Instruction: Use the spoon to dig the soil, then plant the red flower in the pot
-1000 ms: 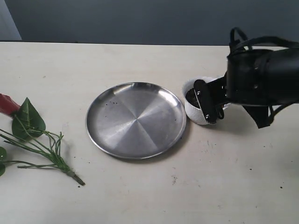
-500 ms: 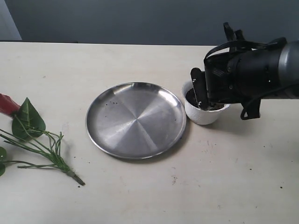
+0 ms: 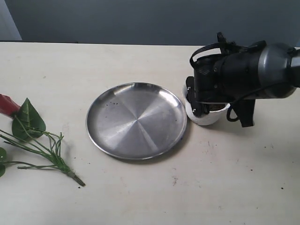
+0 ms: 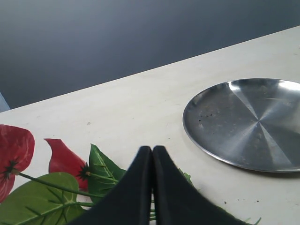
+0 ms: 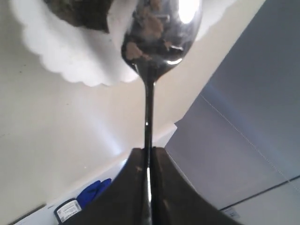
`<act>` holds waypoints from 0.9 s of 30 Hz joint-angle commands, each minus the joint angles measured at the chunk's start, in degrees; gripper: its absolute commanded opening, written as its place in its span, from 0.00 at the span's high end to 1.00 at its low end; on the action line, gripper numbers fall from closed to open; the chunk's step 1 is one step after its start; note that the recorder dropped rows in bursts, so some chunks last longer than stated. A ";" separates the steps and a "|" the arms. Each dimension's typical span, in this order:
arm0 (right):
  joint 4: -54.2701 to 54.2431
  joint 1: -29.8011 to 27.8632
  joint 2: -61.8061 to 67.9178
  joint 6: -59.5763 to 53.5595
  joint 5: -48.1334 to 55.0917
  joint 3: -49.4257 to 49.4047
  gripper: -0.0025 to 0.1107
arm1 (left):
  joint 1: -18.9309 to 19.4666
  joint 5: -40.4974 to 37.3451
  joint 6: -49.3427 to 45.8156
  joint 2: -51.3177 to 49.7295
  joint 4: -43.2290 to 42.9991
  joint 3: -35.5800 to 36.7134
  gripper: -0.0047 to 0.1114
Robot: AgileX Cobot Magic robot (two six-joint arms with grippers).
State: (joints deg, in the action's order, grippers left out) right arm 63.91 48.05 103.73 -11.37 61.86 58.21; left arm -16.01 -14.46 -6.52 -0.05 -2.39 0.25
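The white scalloped pot (image 3: 204, 116) stands just right of the steel plate, mostly covered by my right arm; dark soil (image 5: 84, 11) shows inside it. My right gripper (image 5: 147, 152) is shut on the slim handle of the silver spoon (image 5: 161, 33), whose bowl hangs over the pot (image 5: 70, 56) with soil crumbs stuck to it. In the exterior view that gripper (image 3: 198, 105) is at the pot's left rim. The red flower (image 3: 28, 136) lies at the table's left edge, stems pointing right. My left gripper (image 4: 152, 152) is shut and empty, over the flower's leaves (image 4: 101, 171) and red blooms (image 4: 16, 150).
The wide steel plate (image 3: 136, 120) sits at the table's middle with a few dark specks on it; the same plate (image 4: 243, 122) shows in the left wrist view. A few soil crumbs dot the table in front of the plate.
My right arm has turned a little over the pot, the gripper and spoon barely shifting. The flower and plate have stayed put.
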 commanded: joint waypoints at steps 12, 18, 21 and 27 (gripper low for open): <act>-0.67 -0.59 1.98 18.78 6.01 3.62 0.98 | -0.21 0.69 0.07 0.05 0.10 -0.25 0.96; -13.55 1.22 -3.73 19.08 2.62 7.87 0.98 | -0.21 0.69 0.07 0.05 0.10 -0.25 0.96; -25.19 3.25 -7.44 18.65 -5.57 9.59 0.98 | -0.21 0.69 0.07 0.05 0.10 -0.25 0.96; -53.33 3.94 -5.91 2.24 -15.26 16.04 0.98 | -0.21 0.69 0.07 0.05 0.10 -0.25 0.96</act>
State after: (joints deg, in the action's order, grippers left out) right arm 21.64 51.91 95.97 -1.06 48.91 71.23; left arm -16.01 -14.46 -6.52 -0.05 -2.39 0.25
